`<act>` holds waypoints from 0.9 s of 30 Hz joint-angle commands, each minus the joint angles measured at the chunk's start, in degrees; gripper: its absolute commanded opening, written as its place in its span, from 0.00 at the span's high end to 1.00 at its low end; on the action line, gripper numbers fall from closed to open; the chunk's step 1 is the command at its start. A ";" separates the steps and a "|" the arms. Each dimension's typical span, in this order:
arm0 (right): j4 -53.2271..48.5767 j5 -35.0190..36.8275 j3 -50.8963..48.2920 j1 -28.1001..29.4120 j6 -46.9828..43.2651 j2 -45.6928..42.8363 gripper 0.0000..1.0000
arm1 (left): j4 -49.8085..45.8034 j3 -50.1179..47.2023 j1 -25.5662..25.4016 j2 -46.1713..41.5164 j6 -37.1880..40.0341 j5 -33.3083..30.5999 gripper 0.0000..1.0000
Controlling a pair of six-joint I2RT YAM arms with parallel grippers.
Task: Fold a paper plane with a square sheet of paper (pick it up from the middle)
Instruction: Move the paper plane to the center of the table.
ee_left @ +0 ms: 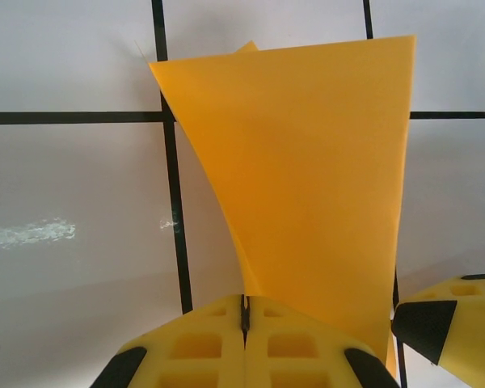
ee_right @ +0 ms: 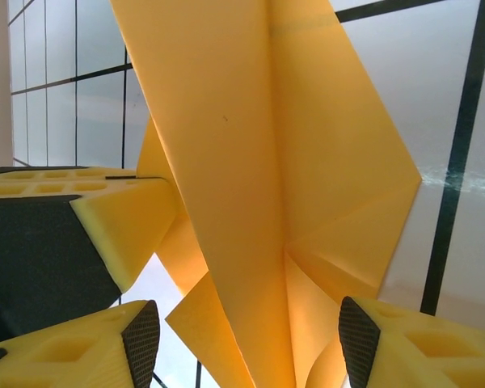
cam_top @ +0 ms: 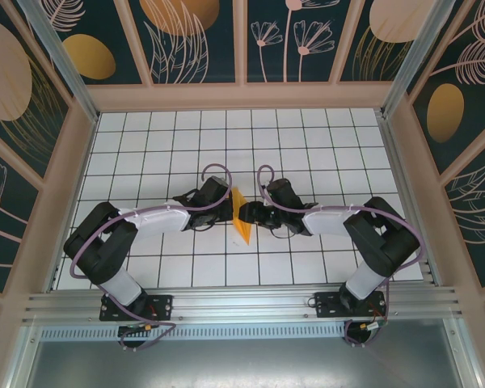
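Observation:
The sheet of paper (cam_top: 243, 230) is a bright-orange folded shape, narrow and pointed like a paper plane, standing on edge between both grippers at the table's middle. My left gripper (cam_top: 231, 212) is shut on it. In the left wrist view its yellow fingers (ee_left: 194, 347) meet, pinching the paper's lower edge, and the paper (ee_left: 307, 186) fans upward. My right gripper (cam_top: 245, 215) faces it from the right. In the right wrist view the gripper (ee_right: 246, 343) is open, its pads (ee_right: 357, 339) either side of the creased paper (ee_right: 250, 162) without touching it.
The white gridded table (cam_top: 307, 145) is boxed in by patterned walls (cam_top: 32, 105) on three sides, with an aluminium rail (cam_top: 242, 303) at the near edge. The left gripper's finger (ee_right: 73, 218) sits close beside the right one.

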 commanded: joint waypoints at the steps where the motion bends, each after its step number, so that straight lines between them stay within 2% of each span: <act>1: -1.97 2.72 -0.09 0.51 0.39 -2.33 0.36 | 0.94 -0.74 0.34 -0.90 0.05 0.27 1.00; 7: -2.11 2.45 0.08 0.51 -0.08 -3.05 0.35 | 1.05 -0.67 0.33 -0.85 0.06 0.42 1.00; 17: 2.00 -4.19 0.73 1.47 -0.59 0.87 0.36 | 0.93 -0.32 0.34 -0.86 0.18 0.54 1.00; 27: -3.54 -1.71 3.46 2.52 -3.79 2.15 0.43 | 1.04 -0.40 0.29 -0.84 0.21 0.60 1.00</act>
